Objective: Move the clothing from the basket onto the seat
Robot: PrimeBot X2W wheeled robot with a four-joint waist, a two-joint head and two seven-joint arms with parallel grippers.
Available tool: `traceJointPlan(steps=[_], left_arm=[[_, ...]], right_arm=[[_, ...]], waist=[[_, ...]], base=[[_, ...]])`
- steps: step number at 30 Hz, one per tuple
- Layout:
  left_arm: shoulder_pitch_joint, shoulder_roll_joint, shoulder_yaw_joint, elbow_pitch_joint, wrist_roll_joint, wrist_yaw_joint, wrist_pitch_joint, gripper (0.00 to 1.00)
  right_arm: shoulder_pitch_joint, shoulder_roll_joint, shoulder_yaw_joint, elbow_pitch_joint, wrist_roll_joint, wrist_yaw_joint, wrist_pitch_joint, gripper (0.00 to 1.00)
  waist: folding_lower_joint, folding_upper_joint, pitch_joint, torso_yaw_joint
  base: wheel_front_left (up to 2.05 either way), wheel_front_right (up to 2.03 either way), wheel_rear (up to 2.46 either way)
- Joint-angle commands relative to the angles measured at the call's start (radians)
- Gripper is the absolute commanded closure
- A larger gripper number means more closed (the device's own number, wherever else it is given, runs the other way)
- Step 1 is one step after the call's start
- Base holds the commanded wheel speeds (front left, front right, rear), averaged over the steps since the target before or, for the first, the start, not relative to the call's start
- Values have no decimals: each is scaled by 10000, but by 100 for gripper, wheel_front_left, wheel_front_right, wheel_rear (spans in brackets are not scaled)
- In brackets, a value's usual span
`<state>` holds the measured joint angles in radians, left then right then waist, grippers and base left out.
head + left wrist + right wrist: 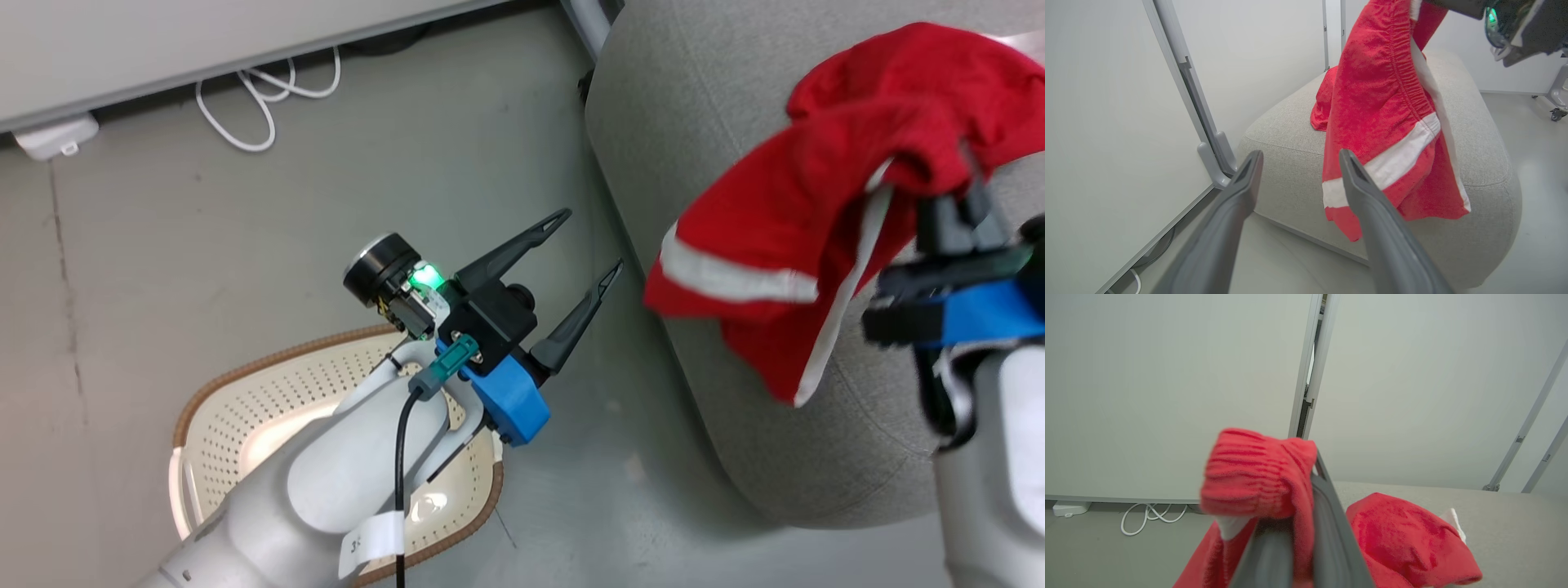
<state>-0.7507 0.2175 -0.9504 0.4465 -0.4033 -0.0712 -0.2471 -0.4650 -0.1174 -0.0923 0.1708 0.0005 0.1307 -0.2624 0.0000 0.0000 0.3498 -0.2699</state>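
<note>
My right gripper (962,194) is shut on a bright-red garment (767,237) with white stripes, which hangs over the front edge of the grey seat (694,98). From the right wrist, the bunched red fabric (1257,473) wraps the shut fingers (1327,522). A second red garment (1404,535) lies on the seat (1515,522), also seen behind the hanging one (1323,102). My left gripper (589,239) is open and holds nothing, above the floor between basket and seat. The cream basket (204,392) sits at lower left, largely hidden by my left forearm.
A white cable (261,98) and a white power block (53,135) lie on the floor by the pale wall panel. A grey metal post foot (1216,151) stands left of the seat. Bare grey floor lies between basket and seat.
</note>
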Motion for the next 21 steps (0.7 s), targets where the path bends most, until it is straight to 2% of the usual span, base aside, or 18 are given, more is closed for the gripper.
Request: traceJointPlan(steps=[1,9,14,19,21], left_arm=[[-191,83,-1,-57,81,-6,35,0],[-996,410,-3,-507,355,-51,341,0],[-1505,720,60,-873,522,-35,573,0],[-1901,950,57,-1189,709,-26,731,0],[-1995,1009,25,-1272,763,-42,751,0]], right_arm=[[-457,-99,-118,-111,-42,1,-38,100],[-3540,-1080,-1967,-543,9,1,-38,100],[-5094,-2303,-3315,-543,17,-1,-38,100],[-5567,-3552,-4263,108,-6,1,-36,100],[-5452,-3834,-4639,545,-42,1,-36,100]], waist=[[0,0,328,106],[0,0,1941,386],[0,0,3016,421],[0,0,3797,398],[0,0,3990,410]], base=[[0,0,0],[0,0,0],[0,0,0],[0,0,0],[0,0,0]])
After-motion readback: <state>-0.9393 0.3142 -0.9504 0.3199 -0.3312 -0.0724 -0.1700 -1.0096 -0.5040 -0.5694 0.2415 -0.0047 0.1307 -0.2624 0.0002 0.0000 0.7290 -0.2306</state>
